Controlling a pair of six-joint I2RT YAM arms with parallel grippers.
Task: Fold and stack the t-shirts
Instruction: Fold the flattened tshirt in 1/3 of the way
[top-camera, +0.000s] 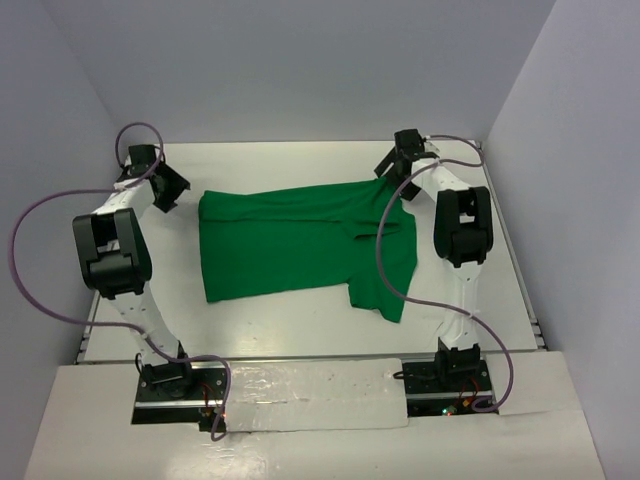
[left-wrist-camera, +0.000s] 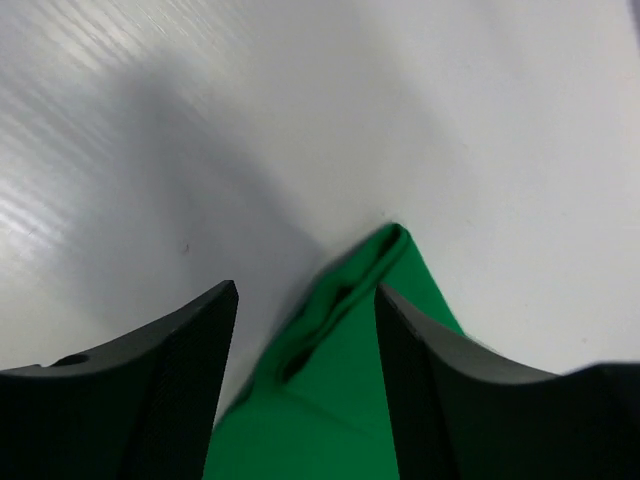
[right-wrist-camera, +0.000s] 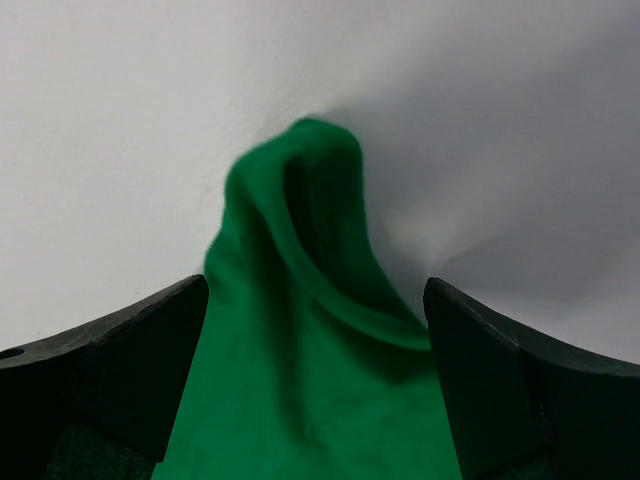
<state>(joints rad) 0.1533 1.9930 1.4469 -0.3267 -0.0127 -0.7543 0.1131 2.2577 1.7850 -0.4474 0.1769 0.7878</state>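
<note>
The plain bright green cloth t-shirt (top-camera: 290, 245) lies across the white counter (top-camera: 300, 325), one far corner just beyond the parted left gripper (left-wrist-camera: 305, 288), the other bunched between the wide-apart right gripper (right-wrist-camera: 315, 282), neither clamped.

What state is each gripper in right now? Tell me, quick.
Left gripper: open, holding nothing; a corner of the t-shirt lies just beyond its jaws.
Right gripper: open wide, holding nothing; a fold of the t-shirt lies between its jaws.
</note>
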